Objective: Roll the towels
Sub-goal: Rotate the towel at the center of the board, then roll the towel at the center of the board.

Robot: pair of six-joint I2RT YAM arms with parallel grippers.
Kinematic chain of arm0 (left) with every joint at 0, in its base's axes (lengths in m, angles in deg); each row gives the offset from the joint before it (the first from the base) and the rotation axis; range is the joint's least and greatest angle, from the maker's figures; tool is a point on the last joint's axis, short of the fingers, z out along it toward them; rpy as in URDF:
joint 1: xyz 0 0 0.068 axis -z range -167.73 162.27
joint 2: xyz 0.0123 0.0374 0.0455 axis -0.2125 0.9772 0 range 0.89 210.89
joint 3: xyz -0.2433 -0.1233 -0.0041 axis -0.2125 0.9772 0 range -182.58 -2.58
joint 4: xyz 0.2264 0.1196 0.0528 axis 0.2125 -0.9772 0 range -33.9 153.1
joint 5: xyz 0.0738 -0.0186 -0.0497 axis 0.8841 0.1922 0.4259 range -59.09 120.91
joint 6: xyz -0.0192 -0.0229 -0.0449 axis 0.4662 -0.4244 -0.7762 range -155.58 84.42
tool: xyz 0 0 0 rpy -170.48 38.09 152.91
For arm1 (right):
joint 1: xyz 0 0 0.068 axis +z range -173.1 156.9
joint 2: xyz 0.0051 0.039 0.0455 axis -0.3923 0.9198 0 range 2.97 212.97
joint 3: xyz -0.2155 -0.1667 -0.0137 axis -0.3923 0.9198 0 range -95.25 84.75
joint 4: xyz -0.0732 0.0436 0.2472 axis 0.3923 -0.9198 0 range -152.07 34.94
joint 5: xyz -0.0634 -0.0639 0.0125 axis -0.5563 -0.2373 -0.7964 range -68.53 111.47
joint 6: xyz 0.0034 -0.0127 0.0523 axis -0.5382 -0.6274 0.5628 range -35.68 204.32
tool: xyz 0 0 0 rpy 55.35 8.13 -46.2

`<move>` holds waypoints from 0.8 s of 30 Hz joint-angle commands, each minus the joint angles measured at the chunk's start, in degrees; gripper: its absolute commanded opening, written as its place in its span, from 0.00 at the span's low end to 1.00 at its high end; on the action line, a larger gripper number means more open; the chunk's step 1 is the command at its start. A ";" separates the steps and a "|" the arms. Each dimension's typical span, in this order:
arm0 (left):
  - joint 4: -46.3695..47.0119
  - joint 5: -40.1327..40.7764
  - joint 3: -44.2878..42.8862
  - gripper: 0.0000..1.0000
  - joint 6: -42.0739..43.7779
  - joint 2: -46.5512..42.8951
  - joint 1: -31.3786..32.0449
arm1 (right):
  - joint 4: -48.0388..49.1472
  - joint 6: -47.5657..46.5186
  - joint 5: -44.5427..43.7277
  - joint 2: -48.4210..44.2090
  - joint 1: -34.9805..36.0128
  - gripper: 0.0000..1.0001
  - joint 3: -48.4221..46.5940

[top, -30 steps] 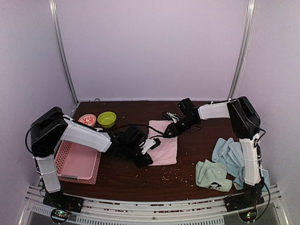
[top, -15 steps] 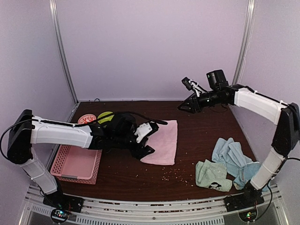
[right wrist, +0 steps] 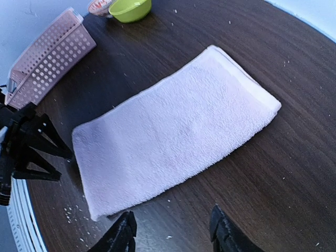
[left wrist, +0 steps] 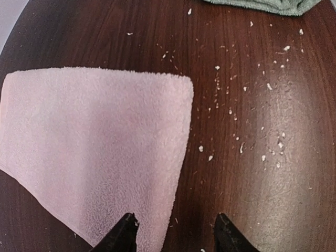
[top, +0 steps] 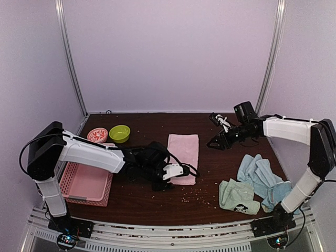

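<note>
Right, the pink towel [top: 183,151] lies flat and unrolled, its near end just ahead of my left gripper [left wrist: 176,224], jaws apart and empty. My right gripper [right wrist: 172,216] hovers clear, the towel ahead of its jaws, which are likewise apart. Next, I reckon, I should pinch that end and start curling it over.

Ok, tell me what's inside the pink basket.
The pink basket shows only its bare floor; nothing is seen in it. The left arm covers its far edge, so that strip is hidden.
</note>
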 commanded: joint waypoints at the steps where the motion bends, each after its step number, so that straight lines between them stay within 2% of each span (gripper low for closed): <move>1: 0.15 2.21 -1.33 0.50 3.88 0.00 -0.30 | -2.58 2.46 -6.00 9.95 1.18 0.45 -8.79; 4: 0.19 2.76 -0.85 0.51 4.19 -0.48 -0.30 | -10.50 1.79 -9.71 18.81 2.95 0.41 -19.81; 7: -0.09 3.45 -0.03 0.50 3.31 -1.85 -0.21 | -12.96 2.85 -14.52 24.24 4.85 0.40 -24.30; 12: -2.10 6.97 1.45 0.54 -2.18 -5.69 -0.07 | -17.39 2.99 -17.38 31.37 7.25 0.36 -29.78; 17: 0.55 5.78 6.23 0.55 -0.83 -9.60 0.13 | -19.50 1.80 -17.46 37.72 8.80 0.36 -36.99; 21: -0.23 4.69 3.65 0.56 0.07 -6.98 0.14 | -22.08 0.75 -16.57 39.74 8.95 0.34 -43.82; 24: -0.51 4.90 1.53 0.59 0.91 -4.56 0.18 | -22.47 -1.46 -15.07 34.76 9.04 0.35 -42.87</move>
